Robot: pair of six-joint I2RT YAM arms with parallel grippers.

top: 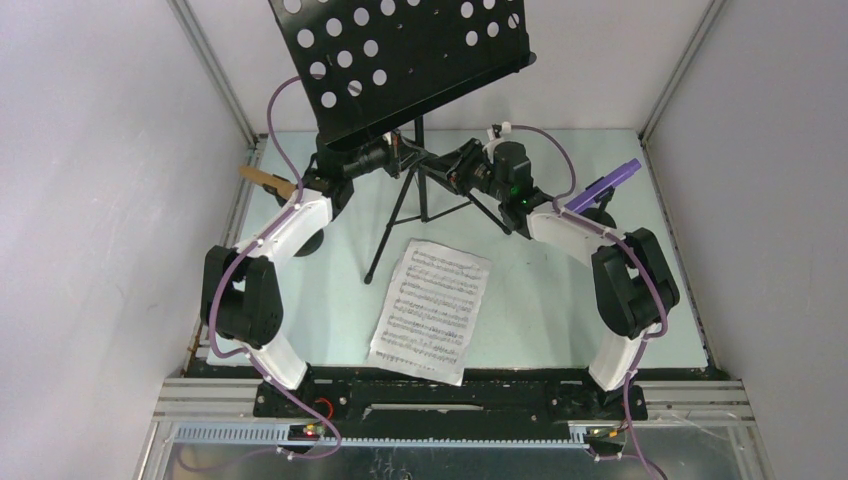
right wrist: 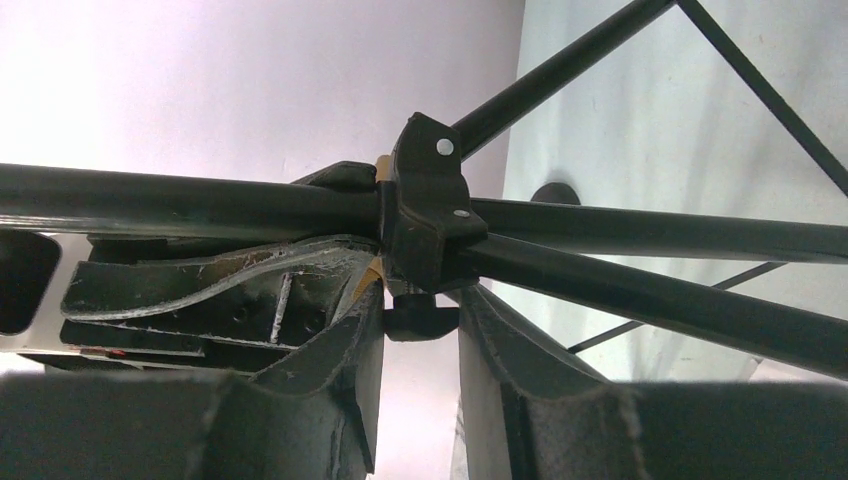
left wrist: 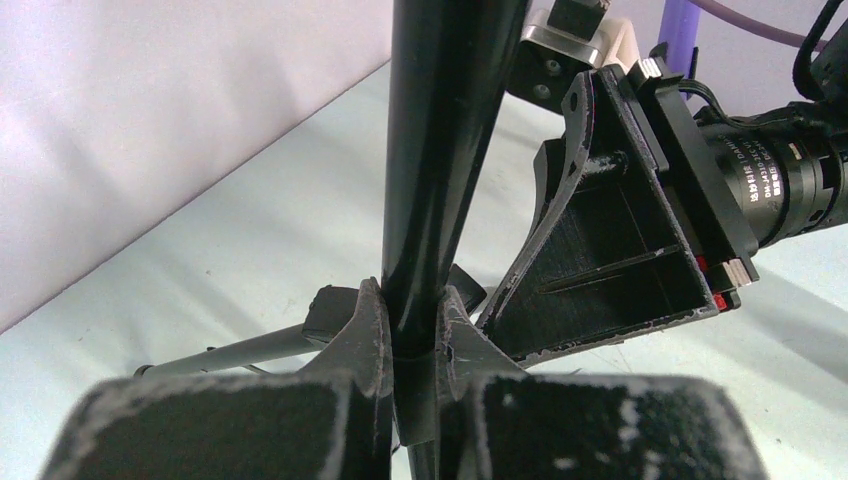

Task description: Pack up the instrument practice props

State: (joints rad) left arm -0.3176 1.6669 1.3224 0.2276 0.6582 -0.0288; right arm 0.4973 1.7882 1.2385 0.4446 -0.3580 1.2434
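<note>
Music stand [top: 400, 50], upright, upper centre of frame, on bench [top: 560, 300].
Left jaws clenched on its pole [left wrist: 440, 150]; right jaws grasping the collar knob [right wrist: 420, 320]; sheet music [top: 432, 308] lower centre.

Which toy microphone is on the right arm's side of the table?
The purple microphone, angled up beside the right arm; the tan microphone lies opposite, at the left.

The pale table [top: 540, 300] carries sheet-music pages [top: 432, 308] and the rack's tripod legs [top: 388, 232].
</note>
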